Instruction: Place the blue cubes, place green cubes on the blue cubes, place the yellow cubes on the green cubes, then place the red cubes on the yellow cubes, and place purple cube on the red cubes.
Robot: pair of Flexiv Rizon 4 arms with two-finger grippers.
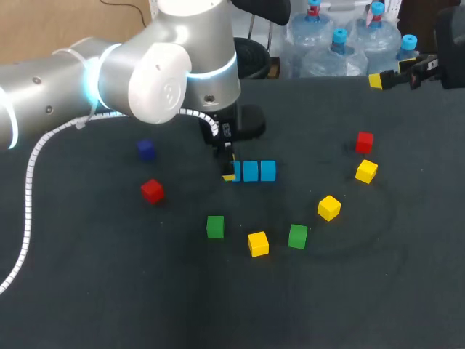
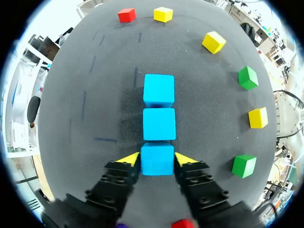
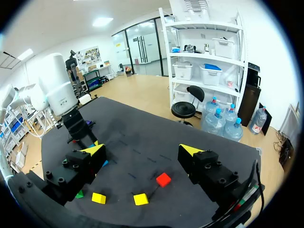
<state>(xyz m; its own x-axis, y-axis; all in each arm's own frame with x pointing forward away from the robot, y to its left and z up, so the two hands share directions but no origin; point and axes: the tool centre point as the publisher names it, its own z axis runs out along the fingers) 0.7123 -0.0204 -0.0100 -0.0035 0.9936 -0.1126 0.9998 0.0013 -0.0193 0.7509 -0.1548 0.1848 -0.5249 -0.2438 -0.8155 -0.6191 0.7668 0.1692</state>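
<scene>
Nearest the robot, on the dark matte tabletop (image 1: 87, 291), there's a loose arc of small smooth blocks. A yellow cube (image 1: 258, 243) sits in the near middle, with a green cube (image 1: 215, 226) to its left and a second green cube (image 1: 297, 235) to its right, none of them touching. A bit farther right is another yellow cube (image 1: 329, 207), turned corner-on. Over on the left is a red cube (image 1: 152, 190), all by itself.

The main bit is mid-tabletop: three blue cubes (image 1: 259, 171) lie in a tight straight row, faces butted together. The left hand (image 2: 157, 159) is down at the left end of that row. Its yellow wedge-shaped tips are at two opposite sides of the end blue cube (image 2: 157, 164), and it's opening to let go of that one, which sits flat on the tabletop.

Farther back on the right is a third yellow cube (image 1: 366, 171), with a second red cube (image 1: 364, 142) just beyond it. The purple cube (image 1: 146, 150), a dark bluish purple, is far left, well apart from everything.

The right hand (image 3: 142, 151) hangs over the far right edge with its chunky black fingers spread wide and nothing between them.
</scene>
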